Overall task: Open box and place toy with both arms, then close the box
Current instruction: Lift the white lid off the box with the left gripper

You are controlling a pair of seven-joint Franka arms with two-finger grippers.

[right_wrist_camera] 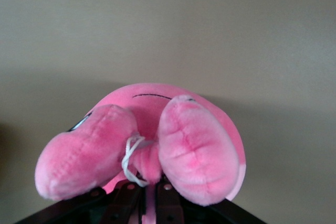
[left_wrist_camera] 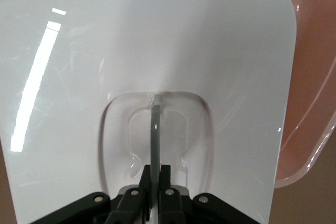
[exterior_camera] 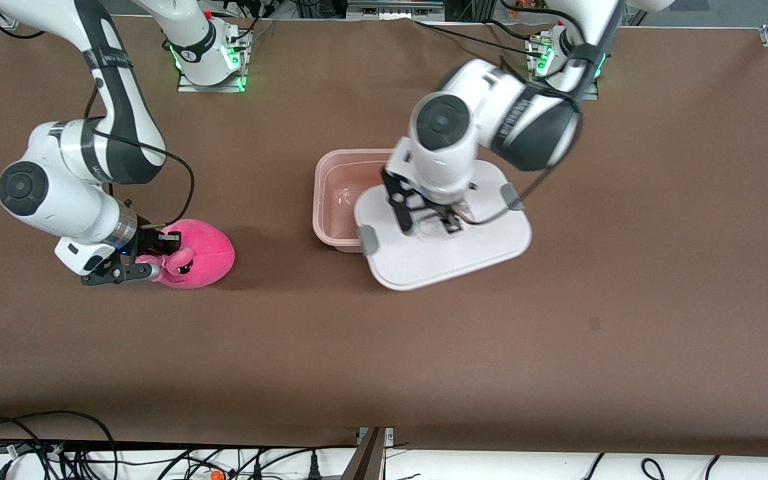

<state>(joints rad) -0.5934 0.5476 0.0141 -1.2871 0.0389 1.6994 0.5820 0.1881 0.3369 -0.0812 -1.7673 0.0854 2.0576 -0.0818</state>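
Observation:
The pale pink box (exterior_camera: 334, 200) stands open in the middle of the table. My left gripper (exterior_camera: 434, 217) is shut on the grey handle (left_wrist_camera: 155, 135) of the white lid (exterior_camera: 451, 250) and holds the lid tilted, over the box's side toward the left arm's end and nearer to the front camera. The lid (left_wrist_camera: 157, 61) fills the left wrist view, with the box's rim (left_wrist_camera: 315, 129) beside it. The hot-pink toy (exterior_camera: 194, 253) hangs in the air over the right arm's end of the table. My right gripper (exterior_camera: 157, 257) is shut on a small flap of the toy (right_wrist_camera: 152, 163).
The brown table (exterior_camera: 424, 347) stretches wide around the box and toy. Cables (exterior_camera: 57, 447) hang along the edge nearest the front camera. The arms' bases (exterior_camera: 211, 63) stand at the edge farthest from it.

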